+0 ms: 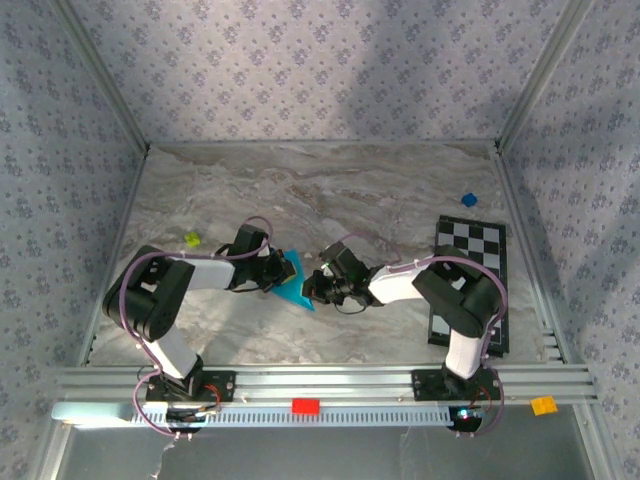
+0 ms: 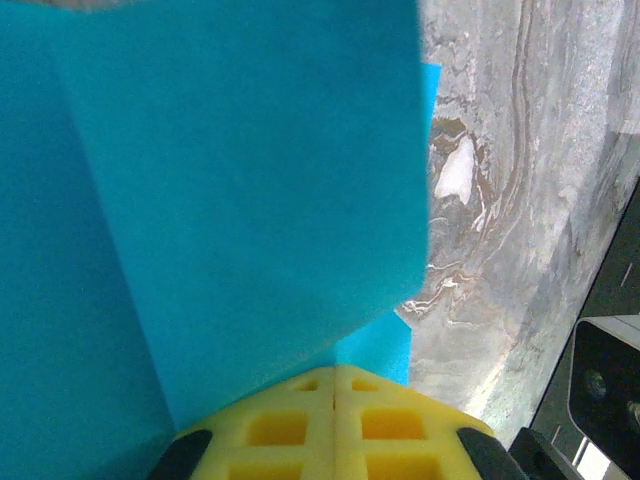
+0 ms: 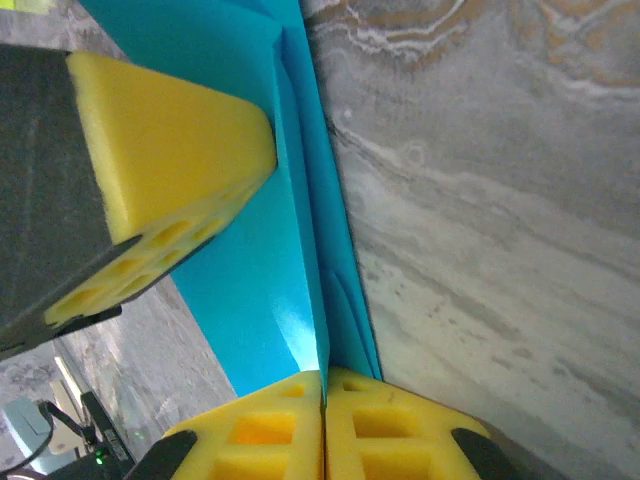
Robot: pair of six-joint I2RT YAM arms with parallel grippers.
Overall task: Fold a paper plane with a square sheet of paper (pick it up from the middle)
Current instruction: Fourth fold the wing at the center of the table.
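**Marbled tabletop: folded blue sheet pinched from both sides**

Patterned lilac walls (image 1: 300, 70) are seen round a grey-and-cream marbled table (image 1: 350, 190), which is edged at the near side by a ribbed aluminium rail (image 1: 330, 380). A flat black-and-white checkered board (image 1: 470, 280) is laid along the right side of the table. The white-and-black left arm (image 1: 160, 290) and right arm (image 1: 450, 285) are bent inwards so that their wrists meet near the middle of the table.

Between them a thin bright cyan-blue sheet of paper (image 1: 296, 283), folded to a pointed outline, is held. Its layers are seen rising from the left gripper (image 2: 333, 375), whose yellow foam pads are pressed together on the paper (image 2: 230, 180). The right gripper (image 3: 323, 375) is likewise closed, with the creased blue layers (image 3: 270, 300) running into the seam between its pads; a pad of the left gripper (image 3: 170, 150) is pressed against the sheet just beyond. From above, the left gripper (image 1: 278, 272) and right gripper (image 1: 312, 285) are found on opposite sides of the sheet, very close together.

A small dark blue cube (image 1: 469, 199) is placed far right, a small yellow-green piece (image 1: 192, 239) far left, a red block (image 1: 305, 405) and an orange block (image 1: 543, 405) by the rail.
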